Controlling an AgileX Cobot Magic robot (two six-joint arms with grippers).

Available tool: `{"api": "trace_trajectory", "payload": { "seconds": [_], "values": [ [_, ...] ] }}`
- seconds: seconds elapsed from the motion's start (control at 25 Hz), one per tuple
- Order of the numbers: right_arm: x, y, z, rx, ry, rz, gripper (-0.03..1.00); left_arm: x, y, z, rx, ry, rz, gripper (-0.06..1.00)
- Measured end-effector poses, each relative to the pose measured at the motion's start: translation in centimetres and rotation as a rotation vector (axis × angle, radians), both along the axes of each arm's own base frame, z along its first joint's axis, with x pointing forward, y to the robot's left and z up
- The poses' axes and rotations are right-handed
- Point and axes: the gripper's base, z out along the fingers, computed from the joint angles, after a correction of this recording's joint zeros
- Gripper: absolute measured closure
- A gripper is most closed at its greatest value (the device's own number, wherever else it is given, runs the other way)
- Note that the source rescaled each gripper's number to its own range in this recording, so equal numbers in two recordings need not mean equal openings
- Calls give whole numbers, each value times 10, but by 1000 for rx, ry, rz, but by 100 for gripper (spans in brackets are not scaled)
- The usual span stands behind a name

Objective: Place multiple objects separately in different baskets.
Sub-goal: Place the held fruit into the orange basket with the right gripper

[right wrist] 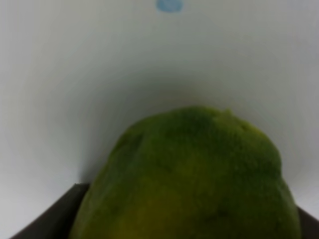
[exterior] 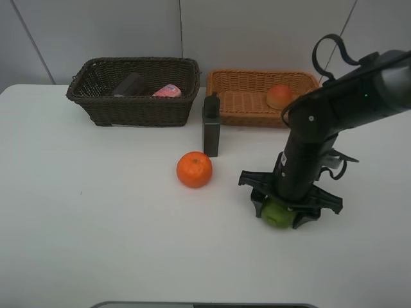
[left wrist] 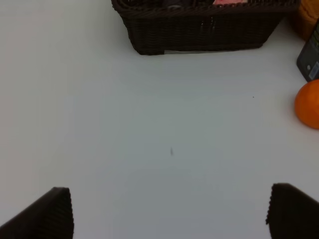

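The green fruit (exterior: 275, 215) lies on the white table at the front right. My right gripper (exterior: 282, 206) is down over it with wide jaws on either side; the fruit (right wrist: 189, 179) fills the right wrist view between the fingers (right wrist: 52, 219). The orange (exterior: 194, 169) sits mid-table. The dark grey bottle (exterior: 210, 125) stands upright behind it. The dark brown basket (exterior: 138, 110) holds the dark mauve cup (exterior: 128, 84) and the pink bottle (exterior: 168, 91). The orange-tan basket (exterior: 257, 73) holds the peach-like fruit (exterior: 279, 96). My left gripper (left wrist: 169, 214) is open over bare table.
The two baskets stand side by side at the back, near the wall. The left wrist view shows the dark basket (left wrist: 199, 30), the grey bottle (left wrist: 310, 59) and the orange (left wrist: 308, 104). White table top (exterior: 83, 212) stretches across the left and front.
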Motion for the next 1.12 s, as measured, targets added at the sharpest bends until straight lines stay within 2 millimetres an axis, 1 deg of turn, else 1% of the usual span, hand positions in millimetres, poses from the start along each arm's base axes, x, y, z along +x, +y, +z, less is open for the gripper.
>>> {"api": "trace_trajectory", "payload": {
  "seconds": [0.16, 0.28, 0.48, 0.64, 0.8, 0.96, 1.12],
  "values": [
    [11, 5, 16, -4, 37, 202, 49, 0, 0, 0, 0, 0, 0, -2],
    [25, 8, 32, 2, 52, 327, 49, 0, 0, 0, 0, 0, 0, -2],
    [48, 10, 60, 22, 36, 462, 49, 0, 0, 0, 0, 0, 0, -2],
    [71, 4, 81, 37, -6, 478, 49, 0, 0, 0, 0, 0, 0, -2],
    [102, -2, 94, 44, -67, 458, 49, 0, 0, 0, 0, 0, 0, -2],
    [135, -5, 102, 28, -129, 437, 49, 0, 0, 0, 0, 0, 0, -2],
    [165, -5, 103, -5, -186, 437, 49, 0, 0, 0, 0, 0, 0, -2]
  ]
}}
